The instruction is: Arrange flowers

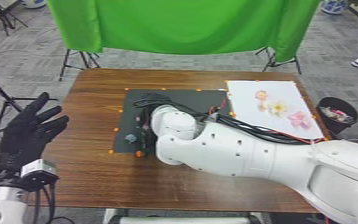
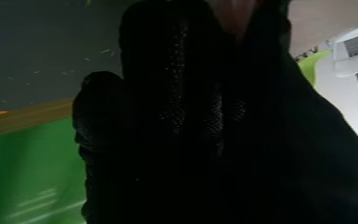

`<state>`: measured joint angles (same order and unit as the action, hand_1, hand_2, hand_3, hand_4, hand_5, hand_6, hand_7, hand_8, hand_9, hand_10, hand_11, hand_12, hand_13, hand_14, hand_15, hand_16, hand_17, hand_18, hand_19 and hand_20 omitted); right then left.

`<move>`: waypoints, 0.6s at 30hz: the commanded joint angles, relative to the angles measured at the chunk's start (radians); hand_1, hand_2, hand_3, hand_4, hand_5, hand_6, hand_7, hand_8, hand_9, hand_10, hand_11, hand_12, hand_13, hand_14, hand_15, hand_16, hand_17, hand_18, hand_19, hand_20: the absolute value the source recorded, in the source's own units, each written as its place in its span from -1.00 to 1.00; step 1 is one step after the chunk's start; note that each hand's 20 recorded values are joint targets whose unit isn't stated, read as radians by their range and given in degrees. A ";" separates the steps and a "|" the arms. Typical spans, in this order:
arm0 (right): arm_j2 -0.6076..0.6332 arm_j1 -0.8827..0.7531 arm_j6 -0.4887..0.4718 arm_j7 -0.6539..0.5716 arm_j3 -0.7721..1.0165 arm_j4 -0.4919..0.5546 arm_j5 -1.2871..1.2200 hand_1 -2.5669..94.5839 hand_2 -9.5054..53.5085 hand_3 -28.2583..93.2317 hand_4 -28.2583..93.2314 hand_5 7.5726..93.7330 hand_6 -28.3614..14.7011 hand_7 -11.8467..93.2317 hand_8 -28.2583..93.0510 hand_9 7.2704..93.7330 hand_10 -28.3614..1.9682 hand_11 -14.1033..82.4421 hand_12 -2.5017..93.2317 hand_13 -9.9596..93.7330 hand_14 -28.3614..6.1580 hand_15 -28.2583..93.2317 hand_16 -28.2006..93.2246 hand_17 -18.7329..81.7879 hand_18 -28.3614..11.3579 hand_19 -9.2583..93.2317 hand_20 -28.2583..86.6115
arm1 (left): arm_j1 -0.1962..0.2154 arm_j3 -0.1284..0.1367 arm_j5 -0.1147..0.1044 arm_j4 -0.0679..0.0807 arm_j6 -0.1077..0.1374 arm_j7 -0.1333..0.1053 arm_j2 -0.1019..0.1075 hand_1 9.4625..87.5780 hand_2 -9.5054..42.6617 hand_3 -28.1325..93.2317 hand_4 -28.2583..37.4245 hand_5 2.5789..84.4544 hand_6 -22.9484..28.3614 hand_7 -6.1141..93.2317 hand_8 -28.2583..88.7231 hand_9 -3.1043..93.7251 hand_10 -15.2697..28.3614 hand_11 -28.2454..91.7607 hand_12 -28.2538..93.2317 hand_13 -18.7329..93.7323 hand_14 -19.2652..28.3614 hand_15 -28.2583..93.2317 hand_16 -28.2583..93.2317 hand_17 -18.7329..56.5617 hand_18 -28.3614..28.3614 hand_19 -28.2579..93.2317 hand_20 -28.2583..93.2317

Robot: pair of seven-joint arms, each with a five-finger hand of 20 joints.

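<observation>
Head view, leftmost: the left hand (image 1: 24,135) hangs open beside the table (image 1: 95,175). A small grey-blue thing (image 1: 131,138) sits on the dark mat (image 1: 202,95), where a low swing of the right arm (image 1: 238,150) could knock it. The right hand (image 2: 175,115) is closed; whether it is gripping the pinkish thing (image 2: 235,19) by it, I cannot tell. Farther right, three flowers (image 1: 278,107) lie on a white sheet (image 1: 246,87); trailing cables (image 1: 264,134) could drag them if the arm pulls back.

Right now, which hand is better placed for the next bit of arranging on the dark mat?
Probably the right: the right hand is over the dark mat, while the left hand hangs by the table's left edge.
</observation>
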<state>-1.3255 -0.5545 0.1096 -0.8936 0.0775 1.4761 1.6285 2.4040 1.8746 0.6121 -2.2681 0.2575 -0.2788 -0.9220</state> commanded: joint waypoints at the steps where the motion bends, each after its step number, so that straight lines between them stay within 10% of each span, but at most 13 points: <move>1: -0.018 0.029 0.029 -0.018 -0.010 0.005 0.016 0.13 -0.90 0.50 -1.00 0.52 0.43 -0.42 -0.53 0.87 0.42 -0.35 -0.53 0.78 0.34 0.27 -0.26 0.42 -0.14 1.00 -0.41 | 0.011 -0.003 -0.001 0.000 0.000 0.002 -0.005 -0.51 -0.40 0.48 -0.76 -0.28 0.19 -0.75 -0.63 -0.36 0.56 -0.15 -0.35 -0.32 0.98 0.37 -0.73 -0.73 1.00 0.32 -0.54; 18: -0.020 0.020 -0.041 -0.040 0.029 0.005 -0.026 -0.05 -0.96 0.67 -1.00 0.34 0.28 -0.44 -0.71 0.72 0.18 -0.21 -0.60 0.72 0.25 0.30 -0.28 0.37 -0.22 1.00 -0.43 | 0.009 -0.009 -0.010 0.004 0.000 -0.007 0.005 -0.50 -0.39 0.48 -0.76 -0.28 0.19 -0.75 -0.63 -0.36 0.56 -0.15 -0.35 -0.32 0.98 0.38 -0.73 -0.73 1.00 0.32 -0.54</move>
<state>-1.3356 -0.5391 0.1147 -0.9180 0.0774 1.4755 1.6183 2.4063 1.8665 0.6083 -2.2672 0.2581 -0.2837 -0.9184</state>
